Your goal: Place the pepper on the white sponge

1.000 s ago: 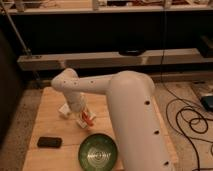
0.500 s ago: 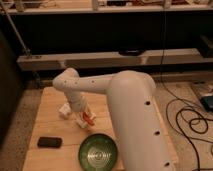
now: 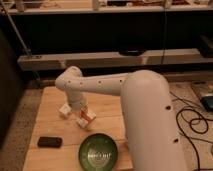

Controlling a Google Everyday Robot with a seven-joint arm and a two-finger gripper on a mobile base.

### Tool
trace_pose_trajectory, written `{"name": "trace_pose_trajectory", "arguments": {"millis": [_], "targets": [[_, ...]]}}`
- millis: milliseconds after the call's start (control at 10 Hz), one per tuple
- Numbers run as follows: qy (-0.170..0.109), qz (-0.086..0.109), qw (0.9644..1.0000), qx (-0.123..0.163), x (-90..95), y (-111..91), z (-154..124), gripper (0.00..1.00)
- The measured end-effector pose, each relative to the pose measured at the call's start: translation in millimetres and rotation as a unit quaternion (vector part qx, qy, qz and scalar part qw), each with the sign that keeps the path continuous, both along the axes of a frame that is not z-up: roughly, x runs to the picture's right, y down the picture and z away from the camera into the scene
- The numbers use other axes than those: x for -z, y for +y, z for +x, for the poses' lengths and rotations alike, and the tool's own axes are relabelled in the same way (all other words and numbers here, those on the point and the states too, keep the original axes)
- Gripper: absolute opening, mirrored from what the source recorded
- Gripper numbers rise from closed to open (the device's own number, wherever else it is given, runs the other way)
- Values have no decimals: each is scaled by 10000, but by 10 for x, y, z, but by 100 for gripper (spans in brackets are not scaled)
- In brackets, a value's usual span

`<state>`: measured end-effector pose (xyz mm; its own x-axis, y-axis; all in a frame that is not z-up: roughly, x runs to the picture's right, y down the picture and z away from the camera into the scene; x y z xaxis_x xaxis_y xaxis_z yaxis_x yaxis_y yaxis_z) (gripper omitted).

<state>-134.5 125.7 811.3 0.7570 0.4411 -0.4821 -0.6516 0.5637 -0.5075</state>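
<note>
Wooden table (image 3: 50, 100), light top, with three loose items.
Green bowl (image 3: 98, 151) at 5 o'clock by the front edge; black block (image 3: 50, 142) at 8 o'clock, well apart from the bowl; white sponge (image 3: 65, 111) at 10 o'clock, near centre. Gripper (image 3: 86, 116) low over the centre, just beside the sponge at its 3 o'clock.

The single camera sits high behind the arm (image 3: 147, 115), looking down and forward across the table (image 3: 52, 102). The gripper (image 3: 85, 116) is at mid-distance, low over the table; the bowl (image 3: 99, 151) lies nearer the camera, the shelves (image 3: 100, 59) beyond it.
</note>
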Motion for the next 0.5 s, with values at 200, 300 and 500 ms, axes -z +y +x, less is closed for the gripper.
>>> {"name": "trace_pose_trajectory", "arguments": {"millis": [200,300,500], "targets": [[-278,-44,9996,-86,-7,-47,4,0],[-442,-204,9985,-248,-33,-77,56,0],[-695,-519,9948,-535,-65,-110,123,0]]}}
